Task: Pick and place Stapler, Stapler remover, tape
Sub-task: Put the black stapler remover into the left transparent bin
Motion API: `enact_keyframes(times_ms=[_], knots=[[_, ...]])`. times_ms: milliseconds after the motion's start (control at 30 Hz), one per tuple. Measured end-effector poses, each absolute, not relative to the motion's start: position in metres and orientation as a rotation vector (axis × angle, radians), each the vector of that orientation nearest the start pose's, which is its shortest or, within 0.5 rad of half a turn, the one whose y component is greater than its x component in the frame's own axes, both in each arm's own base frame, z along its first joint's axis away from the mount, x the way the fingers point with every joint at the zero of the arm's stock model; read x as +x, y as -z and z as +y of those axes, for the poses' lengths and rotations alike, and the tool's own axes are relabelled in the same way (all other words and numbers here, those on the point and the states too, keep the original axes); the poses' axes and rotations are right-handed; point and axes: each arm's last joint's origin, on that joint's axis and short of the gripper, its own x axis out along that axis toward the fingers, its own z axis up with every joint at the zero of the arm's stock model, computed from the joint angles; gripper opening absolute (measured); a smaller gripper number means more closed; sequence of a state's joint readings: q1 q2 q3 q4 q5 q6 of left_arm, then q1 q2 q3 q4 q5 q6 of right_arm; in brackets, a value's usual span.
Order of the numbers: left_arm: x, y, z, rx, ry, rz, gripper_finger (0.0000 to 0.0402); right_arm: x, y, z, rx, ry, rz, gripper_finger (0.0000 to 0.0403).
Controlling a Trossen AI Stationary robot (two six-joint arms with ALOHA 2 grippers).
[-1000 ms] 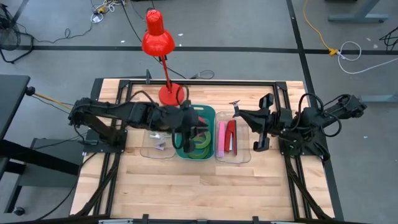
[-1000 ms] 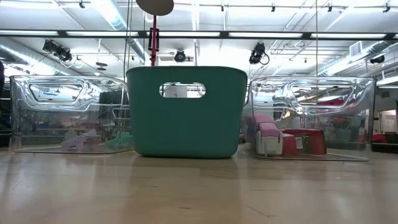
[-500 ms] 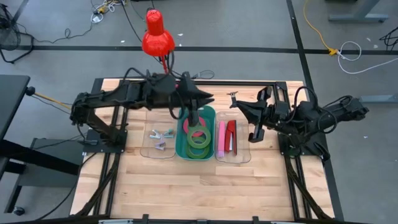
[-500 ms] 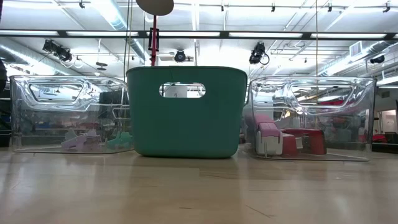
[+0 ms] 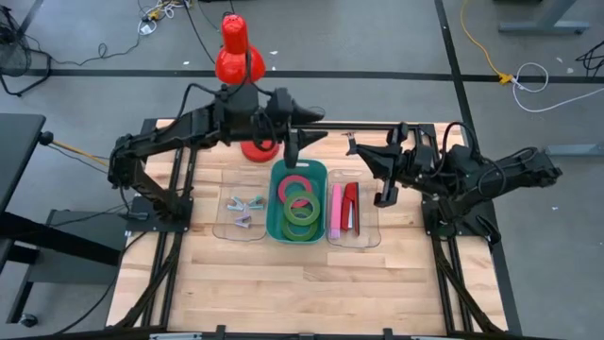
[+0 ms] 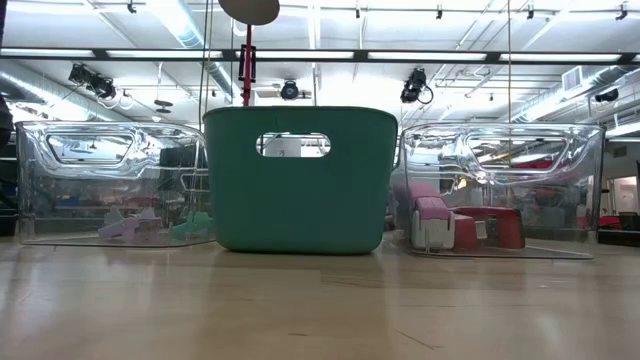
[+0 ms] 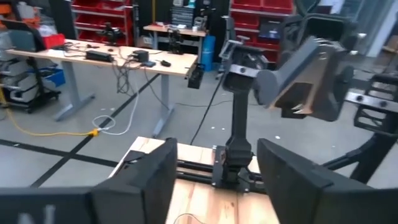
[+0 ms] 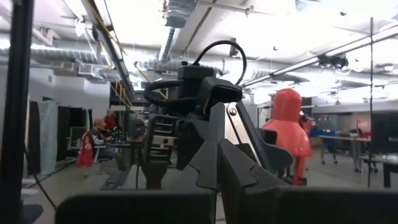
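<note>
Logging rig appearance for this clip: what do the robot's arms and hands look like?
Both arms are black, jointed metal with loose black cables looping along them. The left hand and right hand each end in two flat, dark, angular fingers. No coloured markings or labels show.

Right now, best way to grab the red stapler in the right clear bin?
Judging from the high view, come straight down from above: the clear bin walls block side approaches. The red stapler lies lengthwise beside the pink stapler, so close across its narrow width near mid-body, where there is a slight gap. The right gripper hovers nearest.
</note>
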State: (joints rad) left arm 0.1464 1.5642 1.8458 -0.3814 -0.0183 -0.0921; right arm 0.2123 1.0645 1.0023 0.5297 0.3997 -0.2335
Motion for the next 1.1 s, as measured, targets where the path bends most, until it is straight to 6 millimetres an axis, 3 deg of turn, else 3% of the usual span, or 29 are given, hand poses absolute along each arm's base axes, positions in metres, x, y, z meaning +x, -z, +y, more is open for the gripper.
enact_keyframes(times_ms=[133,267,700,1100], knots=[[0.329,-0.485,0.056,-0.093,-0.147,0.083,0.0253,0.223,-0.422,0.03,-0.058,0.254,-0.426,0.0002],[0.328,-0.485,0.057,-0.048,-0.146,0.085,0.0258,0.223,-0.422,0.027,-0.029,0.265,-0.43,0.0002],[0.351,-0.47,0.045,0.078,-0.078,0.114,0.0226,0.23,-0.415,0.026,-0.022,0.24,-0.392,0.0002],[0.352,-0.471,0.041,0.142,-0.065,0.104,0.0197,0.232,-0.411,0.026,0.058,0.221,-0.352,0.0002]])
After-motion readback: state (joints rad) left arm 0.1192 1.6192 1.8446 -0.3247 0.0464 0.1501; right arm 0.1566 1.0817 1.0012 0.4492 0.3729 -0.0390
